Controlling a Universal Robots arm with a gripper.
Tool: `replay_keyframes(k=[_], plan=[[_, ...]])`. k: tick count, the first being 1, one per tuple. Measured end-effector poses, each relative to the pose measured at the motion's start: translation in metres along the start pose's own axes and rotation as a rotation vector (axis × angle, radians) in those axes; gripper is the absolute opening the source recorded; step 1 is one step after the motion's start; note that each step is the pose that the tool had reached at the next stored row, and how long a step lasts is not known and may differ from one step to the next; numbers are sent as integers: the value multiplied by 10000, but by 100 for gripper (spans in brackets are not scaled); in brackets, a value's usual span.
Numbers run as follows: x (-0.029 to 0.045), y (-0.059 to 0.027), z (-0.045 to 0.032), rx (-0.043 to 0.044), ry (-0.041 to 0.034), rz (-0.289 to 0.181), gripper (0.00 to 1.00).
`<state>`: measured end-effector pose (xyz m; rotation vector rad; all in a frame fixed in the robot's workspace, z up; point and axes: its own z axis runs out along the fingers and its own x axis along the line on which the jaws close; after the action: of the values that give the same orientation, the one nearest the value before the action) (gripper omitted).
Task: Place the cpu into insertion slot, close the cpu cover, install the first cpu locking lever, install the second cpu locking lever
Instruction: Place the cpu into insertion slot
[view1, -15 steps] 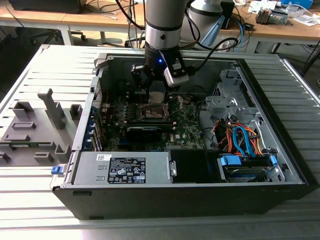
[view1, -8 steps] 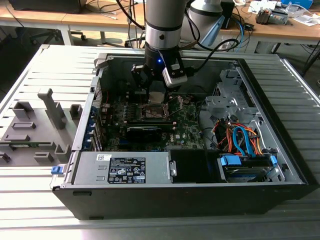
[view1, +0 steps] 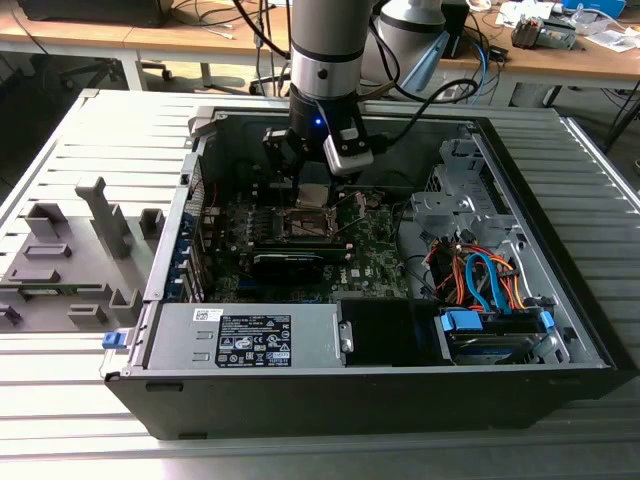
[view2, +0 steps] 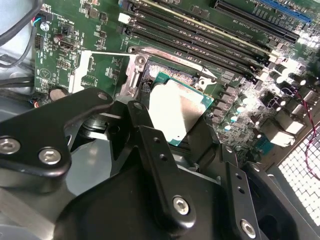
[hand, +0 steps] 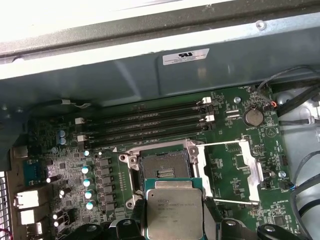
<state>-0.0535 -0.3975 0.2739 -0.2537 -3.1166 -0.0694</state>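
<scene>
Gripper (hand: 175, 227): clamped on the cpu (hand: 174, 210) by its edges, inside the computer case (view1: 380, 400).
Cpu: held close over the insertion slot (hand: 161, 169), not seated.
Cpu cover (hand: 253, 172): swung open beside the slot.

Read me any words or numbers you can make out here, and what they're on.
The sticker on the case wall: print too small to read.
The label on the power supply: too small to read.
The cpu top: faint print, unreadable.
The board: tiny markings, unreadable.
Nothing to quote.
</scene>
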Motion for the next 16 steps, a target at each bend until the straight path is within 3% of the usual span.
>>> replay_keyframes(k=[16], plan=[[0,0,5,44,-33,567,54]])
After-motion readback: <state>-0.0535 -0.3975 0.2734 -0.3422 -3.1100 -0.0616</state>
